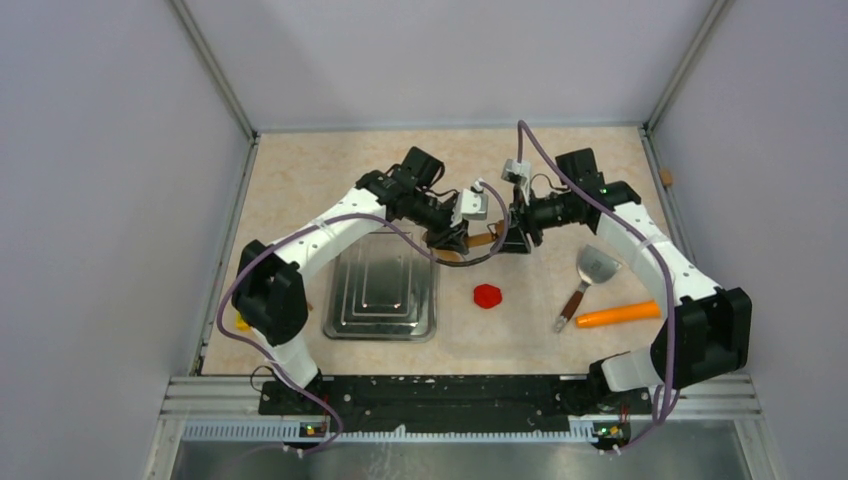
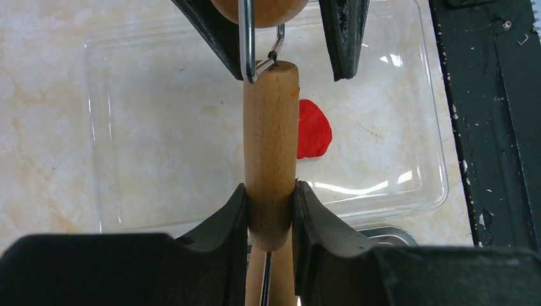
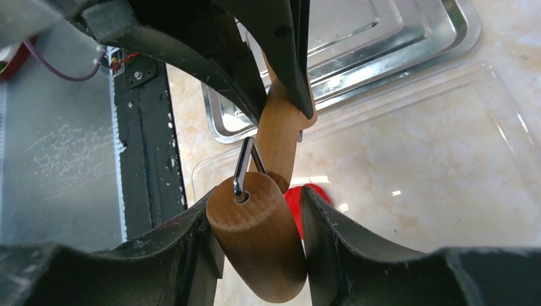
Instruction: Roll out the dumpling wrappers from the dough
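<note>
Clamping roller (image 2: 270, 127) handle with left pincer (image 2: 270, 194); straddling its barrel with right pincer (image 3: 258, 194), grip unclear; near dough (image 1: 487, 295) mid-surface.

The dough (image 1: 487, 295) is a single small, bright red piece, roundish with slightly angular edges and a smooth, matte top. It lies flat and alone near the middle of a clear plastic tray (image 2: 159, 127) on the surface. Nothing touches it, and in the wrist views only part of its rounded outline shows.
</note>
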{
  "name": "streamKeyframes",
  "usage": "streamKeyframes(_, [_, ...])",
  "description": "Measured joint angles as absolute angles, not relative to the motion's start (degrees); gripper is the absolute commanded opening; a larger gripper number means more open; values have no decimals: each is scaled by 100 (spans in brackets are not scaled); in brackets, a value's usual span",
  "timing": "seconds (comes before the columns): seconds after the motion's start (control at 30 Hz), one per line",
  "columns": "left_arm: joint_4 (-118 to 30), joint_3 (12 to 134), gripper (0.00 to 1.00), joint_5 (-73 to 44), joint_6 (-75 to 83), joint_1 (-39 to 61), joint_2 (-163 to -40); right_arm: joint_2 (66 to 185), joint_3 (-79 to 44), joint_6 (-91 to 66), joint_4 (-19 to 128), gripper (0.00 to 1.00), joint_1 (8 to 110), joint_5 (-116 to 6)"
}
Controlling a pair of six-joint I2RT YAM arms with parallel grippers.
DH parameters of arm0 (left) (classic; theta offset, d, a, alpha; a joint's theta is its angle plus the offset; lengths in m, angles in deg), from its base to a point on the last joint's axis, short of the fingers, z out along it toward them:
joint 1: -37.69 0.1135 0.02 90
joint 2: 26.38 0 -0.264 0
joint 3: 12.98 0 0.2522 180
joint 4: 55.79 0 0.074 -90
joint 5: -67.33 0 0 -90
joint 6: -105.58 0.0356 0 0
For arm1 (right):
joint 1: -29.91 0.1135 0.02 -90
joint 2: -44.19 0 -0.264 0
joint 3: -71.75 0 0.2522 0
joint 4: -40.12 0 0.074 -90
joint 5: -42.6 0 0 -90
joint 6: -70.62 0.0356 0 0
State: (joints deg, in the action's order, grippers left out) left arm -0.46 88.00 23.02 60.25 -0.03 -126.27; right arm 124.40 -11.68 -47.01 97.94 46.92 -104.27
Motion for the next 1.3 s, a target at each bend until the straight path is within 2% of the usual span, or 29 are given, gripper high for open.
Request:
streamKeyframes(0.07, [-57, 8804, 0, 2300, 5964, -3, -12627, 12440, -1067, -4555, 9693, 34, 4705, -10418])
streamKeyframes(0.17, [-40, 8804, 2, 2348, 5760, 15, -12641, 12437, -1021, -4417, 9459, 15, 4703, -10405])
streamKeyframes(0.2, [-35, 8811, 8, 2400, 5677, 19, -12662, 12433, -1021, -4373, 9379, 5, 4703, -10405])
streamKeyframes(0.23, [-62, 8815, 15, 2398, 5640, 19, -12682, 12427, -1021, -4308, 9344, 0, 4705, -10403])
streamKeyframes(0.27, [-84, 8824, 23, 2405, 5607, 19, -12710, 12422, -1021, -4216, 9309, 0, 4703, -10394])
streamKeyframes(0.3, [-123, 8828, 32, 2411, 5577, 19, -12734, 12420, -1021, -4151, 9282, 0, 4703, -10370])
streamKeyframes(0.33, [-151, 8828, 53, 2400, 5535, 17, -12754, 12420, -1021, -4059, 9243, 0, 4701, -10337])
streamKeyframes(0.37, [-195, 8826, 94, 2370, 5454, 17, -12756, 12420, -1021, -3958, 9215, 0, 4699, -10295])
streamKeyframes(0.4, [-291, 8815, 98, 2300, 5417, 13, -12756, 12420, -1021, -3751, 9169, 0, 4688, -10245])
streamKeyframes(0.67, [-2698, 7346, 99, 881, 4329, -213, -11921, 12420, -567, -1213, 8854, 0, 4113, -10097])
streamKeyframes(0.83, [-3412, 7130, 99, -26, 4051, -805, -11827, 12418, -433, -367, 8771, 0, 3901, -10038])
streamKeyframes(1.07, [-3799, 7464, 99, -2747, 2630, -927, -12074, 12018, -143, -120, 8762, 0, 3462, -9869])
streamKeyframes(1.1, [-3839, 7464, 92, -2961, 2447, -857, -12070, 11902, -64, -122, 8817, 0, 3357, -9863])
streamKeyframes(1.17, [-3902, 7464, 68, -3049, 2261, -704, -12053, 11705, 76, -129, 8957, 0, 3184, -9858])
streamKeyframes(1.2, [-3882, 7464, 61, -2859, 2331, -617, -12042, 11635, 131, -135, 9027, 0, 3136, -9852])
streamKeyframes(1.3, [-3613, 7451, 56, -1530, 3024, -508, -11978, 11498, 251, -179, 9193, 0, 3097, -9885])
